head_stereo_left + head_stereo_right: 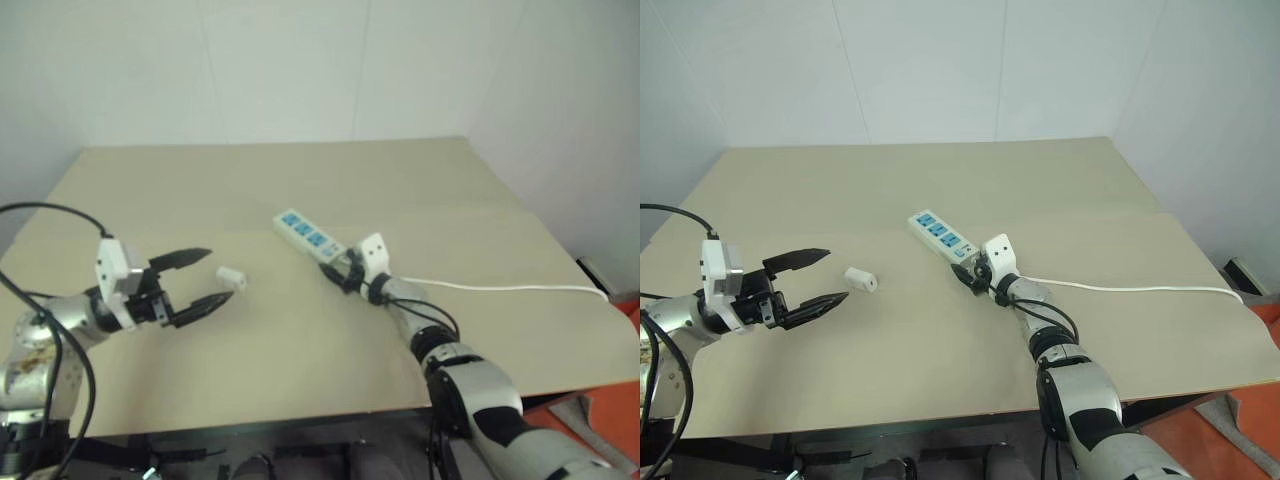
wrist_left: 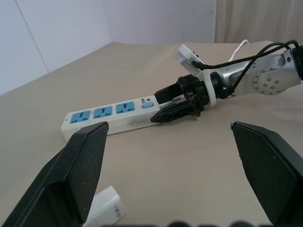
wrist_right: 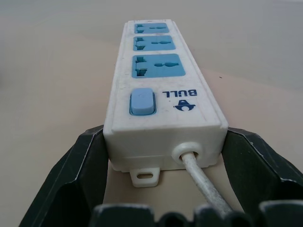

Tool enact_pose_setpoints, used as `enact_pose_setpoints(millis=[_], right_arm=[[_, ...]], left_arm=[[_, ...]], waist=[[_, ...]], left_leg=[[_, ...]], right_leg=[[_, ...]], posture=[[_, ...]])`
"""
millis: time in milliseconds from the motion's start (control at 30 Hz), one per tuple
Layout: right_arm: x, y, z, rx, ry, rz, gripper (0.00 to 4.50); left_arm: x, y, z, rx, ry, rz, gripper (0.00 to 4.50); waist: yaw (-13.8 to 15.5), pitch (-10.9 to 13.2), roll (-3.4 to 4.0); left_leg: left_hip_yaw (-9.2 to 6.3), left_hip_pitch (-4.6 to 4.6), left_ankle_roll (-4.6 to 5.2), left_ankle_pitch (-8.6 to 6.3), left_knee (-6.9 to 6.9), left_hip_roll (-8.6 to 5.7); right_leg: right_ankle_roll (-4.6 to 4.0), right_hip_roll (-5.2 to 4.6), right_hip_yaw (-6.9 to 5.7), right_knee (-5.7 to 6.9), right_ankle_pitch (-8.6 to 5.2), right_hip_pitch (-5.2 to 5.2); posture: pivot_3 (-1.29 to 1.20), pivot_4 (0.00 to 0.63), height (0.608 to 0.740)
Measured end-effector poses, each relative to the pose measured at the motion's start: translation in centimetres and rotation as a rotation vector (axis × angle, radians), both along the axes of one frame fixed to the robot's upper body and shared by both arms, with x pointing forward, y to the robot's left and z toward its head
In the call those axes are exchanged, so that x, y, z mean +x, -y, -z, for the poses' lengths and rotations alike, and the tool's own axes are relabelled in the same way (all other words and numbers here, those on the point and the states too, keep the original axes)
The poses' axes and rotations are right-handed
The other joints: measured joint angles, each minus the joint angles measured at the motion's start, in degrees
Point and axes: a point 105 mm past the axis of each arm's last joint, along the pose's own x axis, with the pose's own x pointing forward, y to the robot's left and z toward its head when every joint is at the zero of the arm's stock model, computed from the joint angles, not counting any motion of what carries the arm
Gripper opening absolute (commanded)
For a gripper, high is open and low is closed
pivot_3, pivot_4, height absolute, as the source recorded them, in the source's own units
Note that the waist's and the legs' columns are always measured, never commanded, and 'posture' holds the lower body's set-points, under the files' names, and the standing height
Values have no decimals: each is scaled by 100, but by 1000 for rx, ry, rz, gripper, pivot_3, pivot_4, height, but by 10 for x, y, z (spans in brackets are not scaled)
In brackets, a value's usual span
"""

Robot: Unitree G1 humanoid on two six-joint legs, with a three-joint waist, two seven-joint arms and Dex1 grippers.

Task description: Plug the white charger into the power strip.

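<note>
**Strip clamped at its cord end, charger lying loose below the left gripper**

A tan bench (image 1: 1060,180) stands against plain white walls. The power strip (image 1: 937,234) lies flat near the middle of it, set at a slant, its three blue socket faces turned up; a blue rocker switch (image 3: 142,101) sits by the cord end, and the thin white cord (image 1: 1140,289) trails away across the bench toward the robot's right.

The right gripper (image 1: 973,272) is at that cord end — in the right wrist view its two black fingers (image 3: 83,170) press against the two long sides of the strip's casing, pinching it, with the cord running out between them.

The white charger (image 1: 860,279) lies on its side on the bench, well apart from the strip, on the robot's left. The left gripper (image 1: 820,279) hangs well above the bench with its fingers spread wide and nothing between them — the charger lies well below the fingertips, untouched.
</note>
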Motion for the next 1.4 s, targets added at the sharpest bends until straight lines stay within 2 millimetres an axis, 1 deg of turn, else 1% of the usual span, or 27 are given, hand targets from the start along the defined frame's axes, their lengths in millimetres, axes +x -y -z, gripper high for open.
enact_pose_setpoints(millis=[233, 333, 400, 467, 500, 533, 600, 700, 767, 833, 933, 1000, 1100, 1133, 1233, 1300, 1400], right_arm=[[-4, 1, 1, 23, 16, -25, 3424], [-10, 13, 1, 35, 47, -42, 3424], [-13, 26, 2, 32, 66, -40, 3424], [-20, 48, 4, 27, 89, -31, 3424], [-25, 61, 5, 21, 101, -28, 3424], [-29, 69, 5, 14, 107, -28, 3424], [-42, 88, 8, -13, 124, -34, 3424], [-68, 113, 12, -51, 126, -73, 3424], [-85, 125, 15, -75, 109, -110, 3424], [-101, 132, 16, -85, 79, -164, 3424], [-119, 133, 14, -87, 29, -273, 3424], [-128, 130, 13, -85, 0, -349, 3424], [-136, 117, 15, -92, -23, -451, 3424], [-136, 114, 16, -87, -22, -466, 3424], [-133, 96, 16, -88, -2, -531, 3424], [-128, 83, 15, -101, 19, -575, 3424], [-126, 71, 18, -116, 31, -631, 3424]], left_arm=[[0, 1, 1, 0, -3, 5, 4500], [0, 2, -1, 2, 1, 14, 4500], [0, 2, -1, 2, 0, 16, 4500], [1, 4, -1, 3, 3, 28, 4500], [2, 5, -2, 3, 4, 33, 4500], [2, 5, -2, 3, 1, 34, 4500], [4, 8, 0, 2, -5, 47, 4500], [5, 12, 0, 0, -9, 69, 4500], [7, 14, 0, 2, -11, 89, 4500], [9, 15, -1, 8, -12, 112, 4500], [13, 17, -7, 53, 3, 156, 4500], [18, 16, -12, 127, 18, 178, 4500], [30, 16, -22, 238, 44, 213, 4500], [32, 17, -24, 255, 52, 224, 4500], [46, 24, -34, 367, 97, 284, 4500], [57, 32, -45, 453, 133, 319, 4500], [66, 45, -60, 567, 164, 392, 4500]], waist=[[-2, 0, 0], [19, 0, 0], [60, 0, 0], [136, 0, 0], [174, 0, 0], [180, 0, 0], [202, 0, 0], [224, 0, 0], [242, 0, 0], [247, 0, 0], [220, 1, -1], [213, 1, -2], [219, 1, -2], [219, 1, -2], [224, 1, -3], [242, 2, -4], [297, 3, -4]], left_leg=[[-1, 0, 0, 0, -1, 0], [-1, -2, 0, 0, -2, -1], [-2, -4, 0, 0, -1, -3], [-2, -6, 0, 0, -1, -5], [-2, -6, 0, 0, -1, -6], [-1, -5, 0, 0, -1, -7], [-1, -5, 0, 0, 0, -6], [0, -2, 0, 0, -1, -6], [1, 0, 0, 0, 0, -6], [5, 2, 0, 0, 3, -6], [5, 8, 0, 0, 9, -5], [5, 15, 0, 0, 10, -5], [4, 15, 0, 1, 11, -5], [4, 12, 0, 1, 12, -5], [4, 0, 0, 1, 19, -6], [3, -7, 1, 1, 23, -7], [3, -14, 1, 1, 23, -7]], right_leg=[[0, 1, 0, 0, 0, -1], [0, 0, -1, -3, -1, 0], [2, -1, -2, -4, -2, 1], [7, -3, -3, -6, -5, 1], [23, -5, -3, -7, -15, 3], [32, -6, -3, -7, -20, 3], [33, -6, -3, -6, -21, 3], [34, -6, -2, -4, -23, 3], [35, -6, -1, -3, -24, 4], [36, -5, 2, -3, -24, 5], [38, -3, 3, 3, -19, 7], [38, 0, 3, 4, -17, 12], [38, 2, 2, 3, -16, 14], [38, 2, 2, 2, -17, 12], [38, 3, 2, -1, -18, 7], [40, 4, 1, -4, -18, 5], [46, 4, 1, -6, -23, 4]], posture=[[0, 150, 740], [0, 150, 740], [0, 150, 740], [0, 150, 740], [0, 150, 740], [0, 150, 740], [0, 150, 740], [0, 150, 740], [0, 150, 740], [0, 150, 740], [0, 150, 740], [0, 150, 740], [0, 150, 740], [0, 150, 740], [0, 150, 740], [0, 150, 740], [0, 150, 740]])
